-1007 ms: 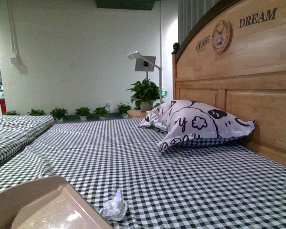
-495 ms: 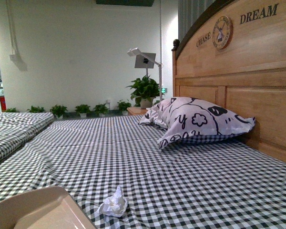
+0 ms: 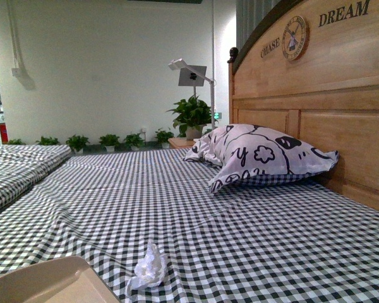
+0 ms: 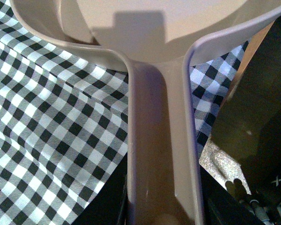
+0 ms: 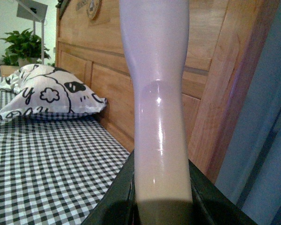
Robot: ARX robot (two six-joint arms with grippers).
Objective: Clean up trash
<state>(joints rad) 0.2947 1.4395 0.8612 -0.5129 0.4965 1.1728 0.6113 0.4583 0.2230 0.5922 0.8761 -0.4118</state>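
Gripping dustpan (image 4: pixel 161 117), left hand (image 4: pixel 164 190), trash (image 3: pixel 148 268) nearby

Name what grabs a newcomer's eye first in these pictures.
The black-and-white checked sheet fills the front view, with a cartoon-print pillow against the wooden headboard lettered CHASE DREAM on the right. Near the camera a small white tissue wad lies on the sheet, just right of the beige dustpan. A pale glossy handle fills the right wrist view.

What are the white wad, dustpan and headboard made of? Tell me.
The white wad looks like thin tissue paper: matte, softly crumpled. The dustpan is likely moulded plastic: beige, smooth, slight sheen. The headboard is wood: visible grain, satin finish.
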